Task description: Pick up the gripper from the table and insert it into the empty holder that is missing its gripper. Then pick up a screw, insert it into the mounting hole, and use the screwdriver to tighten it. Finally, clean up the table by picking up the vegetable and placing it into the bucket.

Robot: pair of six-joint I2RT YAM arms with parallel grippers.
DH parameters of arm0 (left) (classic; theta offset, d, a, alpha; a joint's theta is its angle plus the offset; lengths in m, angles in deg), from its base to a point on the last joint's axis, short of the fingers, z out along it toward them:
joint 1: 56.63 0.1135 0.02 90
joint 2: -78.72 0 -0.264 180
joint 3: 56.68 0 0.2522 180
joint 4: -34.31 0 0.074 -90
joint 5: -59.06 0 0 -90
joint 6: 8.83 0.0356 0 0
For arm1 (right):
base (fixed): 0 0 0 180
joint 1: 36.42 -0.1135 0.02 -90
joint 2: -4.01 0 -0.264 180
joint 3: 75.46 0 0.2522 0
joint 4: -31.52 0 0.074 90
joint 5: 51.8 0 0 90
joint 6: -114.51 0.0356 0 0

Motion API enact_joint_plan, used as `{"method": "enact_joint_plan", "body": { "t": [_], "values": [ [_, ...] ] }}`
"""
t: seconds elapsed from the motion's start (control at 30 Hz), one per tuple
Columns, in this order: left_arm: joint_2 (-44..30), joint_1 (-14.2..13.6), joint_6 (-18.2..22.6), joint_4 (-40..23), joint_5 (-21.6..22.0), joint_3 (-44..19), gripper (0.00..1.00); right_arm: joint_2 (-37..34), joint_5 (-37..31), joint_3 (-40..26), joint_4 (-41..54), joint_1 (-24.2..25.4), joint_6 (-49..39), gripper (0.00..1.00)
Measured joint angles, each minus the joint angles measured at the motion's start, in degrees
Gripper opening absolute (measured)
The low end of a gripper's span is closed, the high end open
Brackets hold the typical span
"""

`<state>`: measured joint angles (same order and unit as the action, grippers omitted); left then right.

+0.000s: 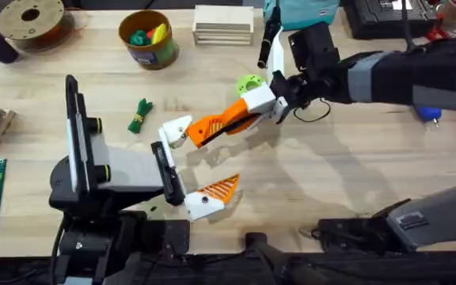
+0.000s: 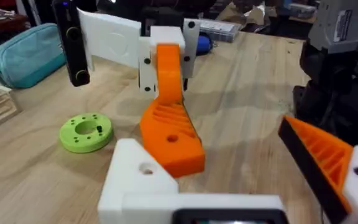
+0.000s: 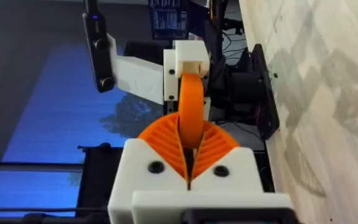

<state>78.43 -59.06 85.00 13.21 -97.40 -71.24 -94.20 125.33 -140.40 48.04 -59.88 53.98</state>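
Right tool (image 1: 253,107) is clamped on the orange gripper finger (image 1: 220,123). In the right wrist view its ribbed orange pads (image 3: 160,140) pinch the finger's thin edge (image 3: 191,112) from both sides. The finger is held off the bench (image 1: 355,182), near its middle and tilted. Its free ribbed end points at the left arm.

That end touches the tip of the white holder (image 1: 176,131), the padless jaw of the left tool (image 1: 195,161). In the left wrist view the finger (image 2: 169,124) rests against the holder's corner (image 2: 135,171), not seated in it. Left tool is spread wide and grips nothing. Its other jaw carries its own orange ribbed pad (image 1: 220,188), well apart from the holder.

Lime-green disc (image 1: 249,82) lies flat just beyond the right tool. Vegetable (image 1: 139,116) lies on the bench left of the holder, toward the left edge. Bucket (image 1: 150,55) stands upright at the far edge, left of centre, with green and yellow toy pieces inside. Wooden block stack (image 1: 222,24) is beside it along the far edge. Brown filament spool (image 1: 30,20) is at the far left corner. Blue screwdriver (image 1: 427,113) is near the right edge, mostly hidden by the right arm.
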Motion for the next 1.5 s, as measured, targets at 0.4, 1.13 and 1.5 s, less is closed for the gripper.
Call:
{"method": "enact_joint_plan", "body": {
  "t": [0.4,1.13,1.5],
  "values": [
    [-0.02,0.0,-0.2,-0.02,0.02,0.0,0.985,0.0,-1.29,-0.02,-0.85,0.0,2.32,0.008],
    [0.0,0.0,-0.17,0.02,0.19,0.0,0.985,0.0,-2.24,-0.02,-9.7,-1.87,8.67,0.008],
    [-0.02,0.0,-0.6,0.0,0.15,0.0,0.986,0.0,-4.8,-0.02,-9.68,-3.58,10.76,0.008]
  ]
}}
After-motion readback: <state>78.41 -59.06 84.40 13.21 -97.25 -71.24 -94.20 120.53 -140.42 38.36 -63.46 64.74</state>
